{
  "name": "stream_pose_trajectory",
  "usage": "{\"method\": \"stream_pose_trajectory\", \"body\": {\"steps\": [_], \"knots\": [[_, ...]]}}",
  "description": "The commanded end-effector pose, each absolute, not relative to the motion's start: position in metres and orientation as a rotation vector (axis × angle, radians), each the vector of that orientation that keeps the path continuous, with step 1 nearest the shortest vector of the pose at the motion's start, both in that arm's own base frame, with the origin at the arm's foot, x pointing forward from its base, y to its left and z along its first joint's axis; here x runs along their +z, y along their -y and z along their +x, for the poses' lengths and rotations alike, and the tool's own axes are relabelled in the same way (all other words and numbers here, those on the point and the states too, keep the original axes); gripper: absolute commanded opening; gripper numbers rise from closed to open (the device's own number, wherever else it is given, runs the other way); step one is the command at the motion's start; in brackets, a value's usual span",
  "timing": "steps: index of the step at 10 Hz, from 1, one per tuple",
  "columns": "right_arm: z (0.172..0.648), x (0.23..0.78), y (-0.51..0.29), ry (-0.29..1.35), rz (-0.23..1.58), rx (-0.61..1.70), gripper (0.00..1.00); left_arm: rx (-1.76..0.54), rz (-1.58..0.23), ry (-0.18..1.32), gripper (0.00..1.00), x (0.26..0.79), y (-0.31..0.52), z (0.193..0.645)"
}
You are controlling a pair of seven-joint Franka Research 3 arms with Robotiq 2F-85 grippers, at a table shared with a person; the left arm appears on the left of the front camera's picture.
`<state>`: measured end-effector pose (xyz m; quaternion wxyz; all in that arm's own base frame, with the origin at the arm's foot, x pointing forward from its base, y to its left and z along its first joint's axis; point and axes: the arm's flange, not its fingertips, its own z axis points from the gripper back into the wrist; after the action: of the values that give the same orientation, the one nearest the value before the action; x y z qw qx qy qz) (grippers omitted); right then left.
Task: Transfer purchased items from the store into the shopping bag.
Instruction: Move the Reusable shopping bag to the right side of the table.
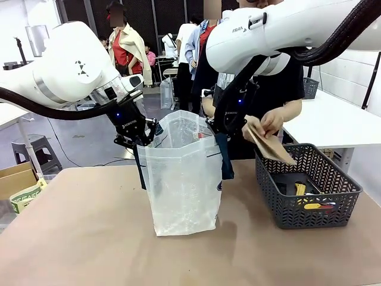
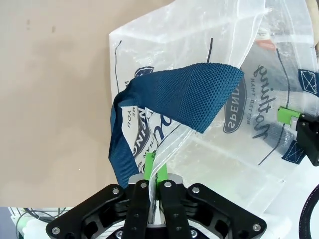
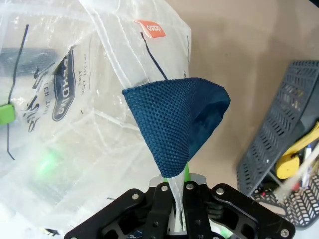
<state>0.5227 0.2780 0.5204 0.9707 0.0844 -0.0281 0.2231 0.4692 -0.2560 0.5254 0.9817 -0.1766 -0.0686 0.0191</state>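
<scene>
The shopping bag (image 1: 181, 179), translucent white with navy strap handles, stands upright mid-table with its mouth held wide. My left gripper (image 1: 141, 140) is shut on its left rim, and my right gripper (image 1: 218, 132) is shut on its right rim. In the left wrist view the left gripper (image 2: 155, 169) pinches the plastic rim below a folded navy strap (image 2: 184, 94). In the right wrist view the right gripper (image 3: 178, 179) clamps the rim under the other strap (image 3: 174, 119). A person's hand (image 1: 272, 122) holds a tan paper packet (image 1: 268, 145), one of the purchased items, over the basket's back left corner.
A dark grey lattice basket (image 1: 333, 205) stands on the table to the right of the bag, with yellow and dark goods (image 1: 303, 190) inside. The person stands behind it. A cardboard box (image 1: 15, 179) sits off the table's left edge. The brown tabletop in front is bare.
</scene>
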Motion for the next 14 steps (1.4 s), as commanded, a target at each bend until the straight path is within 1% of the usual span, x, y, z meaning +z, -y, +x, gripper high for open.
{"method": "stream_pose_trajectory", "body": {"steps": [1, 11, 14], "knots": [[0.523, 0.52, -0.277, 0.053, 0.166, 0.447, 0.0, 0.051, -0.341, 0.136, 0.0, 0.525, 0.256, 0.469], [0.523, 0.52, -0.277, 0.053, 0.166, 0.447, 0.0, 0.038, -0.355, 0.138, 0.0, 0.525, 0.256, 0.469], [0.521, 0.521, -0.278, 0.025, 0.147, 0.435, 0.0, 0.114, -0.407, 0.222, 0.0, 0.531, 0.241, 0.466]]}}
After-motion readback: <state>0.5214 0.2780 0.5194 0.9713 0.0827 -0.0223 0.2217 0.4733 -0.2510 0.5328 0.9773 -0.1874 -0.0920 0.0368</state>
